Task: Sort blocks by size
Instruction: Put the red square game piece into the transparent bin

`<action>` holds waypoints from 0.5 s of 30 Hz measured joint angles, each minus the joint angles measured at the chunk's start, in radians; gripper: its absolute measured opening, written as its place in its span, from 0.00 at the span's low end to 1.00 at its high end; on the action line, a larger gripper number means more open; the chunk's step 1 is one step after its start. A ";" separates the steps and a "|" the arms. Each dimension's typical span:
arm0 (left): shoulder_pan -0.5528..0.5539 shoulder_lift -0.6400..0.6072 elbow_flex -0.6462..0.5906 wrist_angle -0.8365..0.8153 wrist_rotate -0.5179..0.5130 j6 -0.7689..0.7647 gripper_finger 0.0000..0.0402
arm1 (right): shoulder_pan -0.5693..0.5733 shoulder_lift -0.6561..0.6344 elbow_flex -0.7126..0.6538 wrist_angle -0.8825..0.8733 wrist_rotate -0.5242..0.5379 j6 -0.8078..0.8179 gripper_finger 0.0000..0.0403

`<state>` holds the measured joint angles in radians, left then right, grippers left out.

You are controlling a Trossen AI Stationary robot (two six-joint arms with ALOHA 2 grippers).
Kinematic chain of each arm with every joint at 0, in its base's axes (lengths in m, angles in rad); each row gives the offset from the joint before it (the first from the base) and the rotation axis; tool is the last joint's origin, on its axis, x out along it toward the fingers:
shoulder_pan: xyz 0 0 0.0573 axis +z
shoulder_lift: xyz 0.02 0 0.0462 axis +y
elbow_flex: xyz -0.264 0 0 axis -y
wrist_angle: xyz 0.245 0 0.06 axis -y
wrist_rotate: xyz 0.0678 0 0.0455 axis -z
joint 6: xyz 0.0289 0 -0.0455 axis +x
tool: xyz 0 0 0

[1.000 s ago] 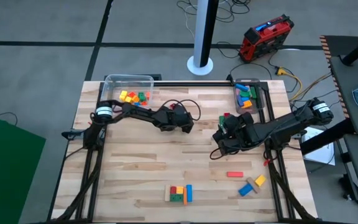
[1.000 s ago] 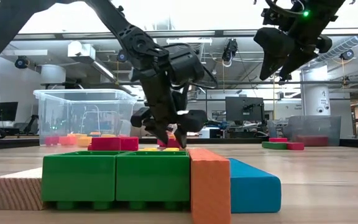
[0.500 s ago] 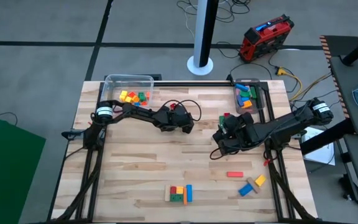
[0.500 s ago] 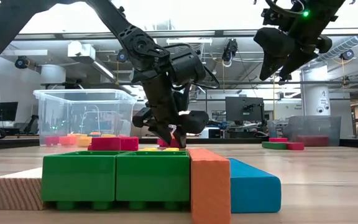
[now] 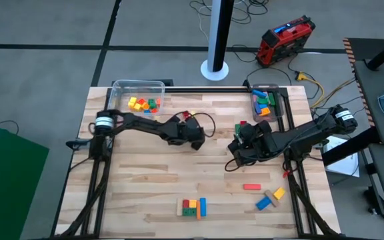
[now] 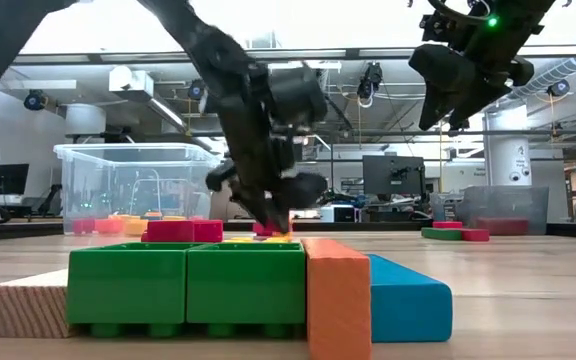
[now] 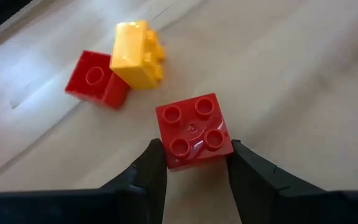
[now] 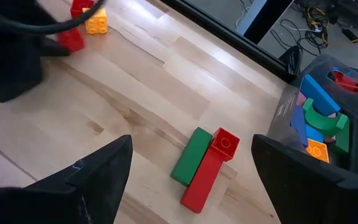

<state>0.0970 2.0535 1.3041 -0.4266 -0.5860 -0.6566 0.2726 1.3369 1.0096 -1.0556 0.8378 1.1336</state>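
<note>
Squarely between left end effector [image 7: 194, 171] fingers: red block [image 7: 193, 130]

A small red four-stud block [image 7: 194, 130] sits upright, pinched in the left hand [image 7: 194, 163].

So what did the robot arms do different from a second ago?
The left arm swung a little: its gripper, closed on the small red cube, slid slightly toward the table's near-left, and looks blurred with motion in the low view. The right gripper stayed open above the table, and the green and red bars, the yellow block and the other blocks kept their places.
</note>
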 joint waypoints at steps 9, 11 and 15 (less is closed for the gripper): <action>-0.063 -0.257 0.000 -0.301 -0.114 0.077 0.31 | 0.000 0.000 0.000 0.028 0.000 -0.009 0.78; -0.050 -0.333 -0.005 -0.361 -0.149 0.114 0.31 | 0.000 0.000 -0.003 0.030 0.001 -0.010 0.77; 0.024 -0.482 -0.012 -0.492 -0.190 0.138 0.31 | 0.000 0.000 -0.010 0.045 0.001 -0.012 0.76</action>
<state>0.1210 1.5716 1.2922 -0.9181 -0.7757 -0.5184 0.2726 1.3369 0.9996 -1.0107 0.8383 1.1217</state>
